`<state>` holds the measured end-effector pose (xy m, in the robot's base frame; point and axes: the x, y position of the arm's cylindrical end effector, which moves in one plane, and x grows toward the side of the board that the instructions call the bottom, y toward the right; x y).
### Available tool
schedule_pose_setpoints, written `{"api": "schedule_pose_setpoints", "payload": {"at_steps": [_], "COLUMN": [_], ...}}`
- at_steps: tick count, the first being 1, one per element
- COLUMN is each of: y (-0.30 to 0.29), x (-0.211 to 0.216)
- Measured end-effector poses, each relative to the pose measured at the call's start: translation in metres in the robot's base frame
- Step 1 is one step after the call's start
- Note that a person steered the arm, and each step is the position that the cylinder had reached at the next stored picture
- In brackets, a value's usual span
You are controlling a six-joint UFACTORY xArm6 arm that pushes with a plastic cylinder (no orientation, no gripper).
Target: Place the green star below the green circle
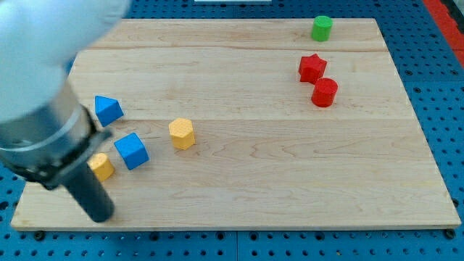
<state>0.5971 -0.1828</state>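
The green circle, a short cylinder, stands near the board's top edge at the view's right. No green star shows in this view; the arm's large blurred body covers the view's upper left. My tip sits at the view's bottom left, close to the board's bottom edge. It is just below a yellow block that the rod partly hides, and far from the green circle.
A blue triangle, a blue cube and a yellow hexagon lie at the left near the rod. A red star and a red cylinder sit below the green circle. The wooden board rests on a blue pegboard.
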Motion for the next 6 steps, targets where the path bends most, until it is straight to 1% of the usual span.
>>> {"api": "schedule_pose_setpoints", "payload": {"at_steps": [1, 2, 3, 4, 5, 6], "y": [-0.003, -0.004, -0.055, -0.067, -0.03, -0.028], "x": [-0.032, -0.013, 0.013, -0.033, -0.073, -0.109]}}
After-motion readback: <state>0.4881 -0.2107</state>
